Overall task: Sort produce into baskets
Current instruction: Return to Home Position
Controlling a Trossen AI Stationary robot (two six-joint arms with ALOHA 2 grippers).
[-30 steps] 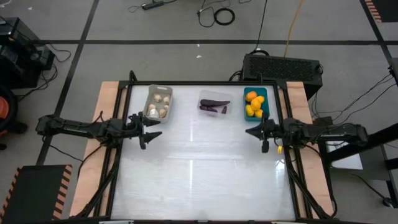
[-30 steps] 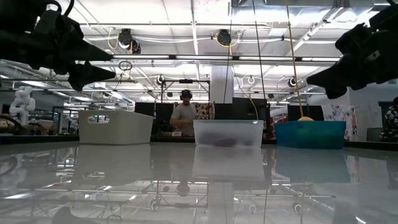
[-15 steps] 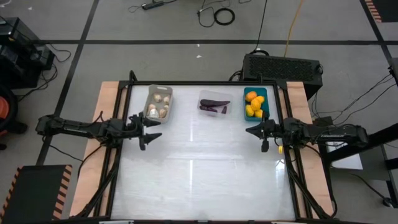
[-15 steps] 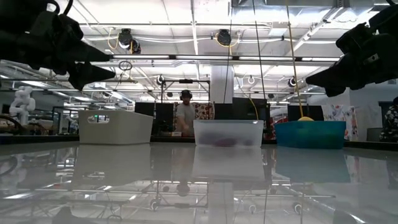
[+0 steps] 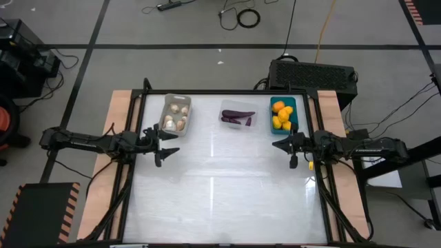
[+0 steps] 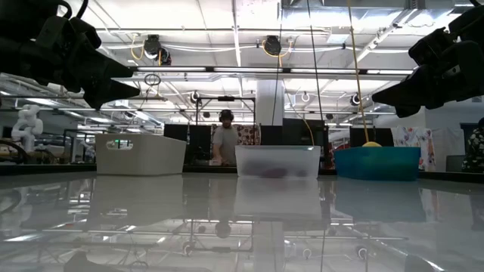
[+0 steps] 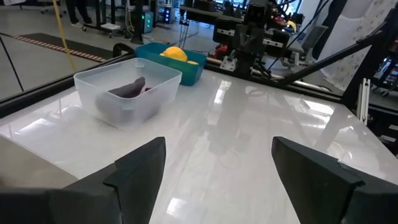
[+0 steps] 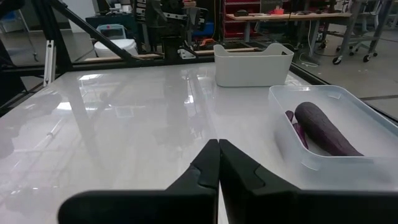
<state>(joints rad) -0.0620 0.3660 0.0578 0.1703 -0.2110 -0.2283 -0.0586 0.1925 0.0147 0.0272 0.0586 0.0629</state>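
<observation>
Three baskets stand in a row along the far edge of the white counter (image 5: 220,193), apart from one another. The light grey basket (image 5: 177,96) on the left holds the whitish mushroom pieces (image 5: 176,117). The clear basket (image 5: 238,102) in the middle holds the dark purple eggplant pieces (image 5: 238,114). The teal basket (image 5: 283,98) on the right holds the yellow-orange lemons (image 5: 281,116), and in the low view one of them rises above its rim. No produce lies loose on the counter.

The left tool (image 5: 172,142) hovers above the counter near the left edge, just in front of the grey basket, and holds nothing. Its fingers (image 7: 134,174) are spread wide in the left wrist view. The right tool (image 5: 275,145) hovers near the right edge, just in front of the teal basket. Its fingers are pressed together with nothing between them. Both tools point inward, toward each other, well apart.

A black vented box (image 5: 313,72) sits on the floor beyond the teal basket. In the low view a person (image 6: 224,140) stands in the room behind the counter.
</observation>
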